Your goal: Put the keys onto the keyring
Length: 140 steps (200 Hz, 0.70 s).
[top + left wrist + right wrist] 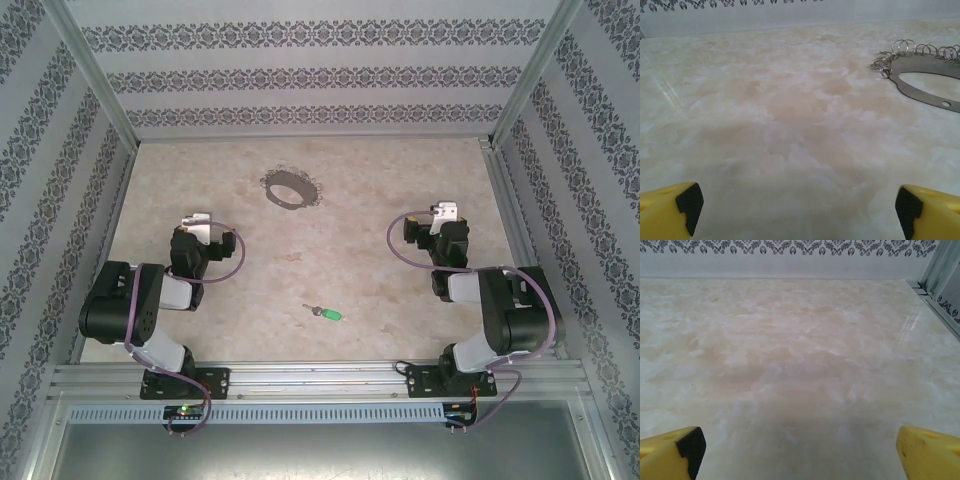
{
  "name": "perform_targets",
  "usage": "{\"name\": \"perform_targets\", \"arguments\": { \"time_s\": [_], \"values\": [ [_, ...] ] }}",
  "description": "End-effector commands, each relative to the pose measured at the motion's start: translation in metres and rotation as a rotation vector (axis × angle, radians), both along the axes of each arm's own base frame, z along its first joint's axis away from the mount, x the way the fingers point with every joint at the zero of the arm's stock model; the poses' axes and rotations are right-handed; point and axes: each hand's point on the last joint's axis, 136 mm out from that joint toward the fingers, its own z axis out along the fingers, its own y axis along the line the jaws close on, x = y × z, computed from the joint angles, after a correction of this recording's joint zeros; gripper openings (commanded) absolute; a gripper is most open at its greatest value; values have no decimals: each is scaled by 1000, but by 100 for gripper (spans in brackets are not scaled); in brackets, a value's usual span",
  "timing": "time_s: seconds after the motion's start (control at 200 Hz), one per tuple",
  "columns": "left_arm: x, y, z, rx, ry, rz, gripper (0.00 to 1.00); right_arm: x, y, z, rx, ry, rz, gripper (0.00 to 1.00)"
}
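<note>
Green plastic marks the key (pixel 327 314) for me on the overhead feed: it lies flat on the pale marbled table (pixel 400 270), near the front edge and roughly midway across, well apart from both grippers. The keyring (pixel 293 188) sits farther back, a dark grey loop lying flat on the table. On my left wrist feed the keyring (pixel 925 75) shows at the upper right as a flat grey metal band with small wire rings (pixel 920 49) strung along its far edge. The left gripper (pixel 797 205) stands wide open, its yellow fingers (pixel 660 212) at the bottom corners with plain table between them. The right gripper (pixel 800 447) is likewise spread wide and holds nothing, facing the table and the patterned back wall (pixel 790 247). Key and keyring lie well apart.
</note>
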Motion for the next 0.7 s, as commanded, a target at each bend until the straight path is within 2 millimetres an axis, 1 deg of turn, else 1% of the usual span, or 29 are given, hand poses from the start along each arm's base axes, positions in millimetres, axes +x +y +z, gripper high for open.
{"name": "perform_targets", "arguments": {
  "time_s": [0.0,0.4,0.56,0.694],
  "values": [
    [2,-7,13,15,-52,-33,100,5,-5,9,4,-27,-22,98],
    [12,-8,9,13,3,-48,100,5,-5,10,9,-27,-22,98],
    [17,7,5,-29,41,20,100,6,-5,9,12,-25,-22,98],
    [16,6,5,-27,37,14,100,5,-5,10,16,-28,-18,98]
  ]
}}
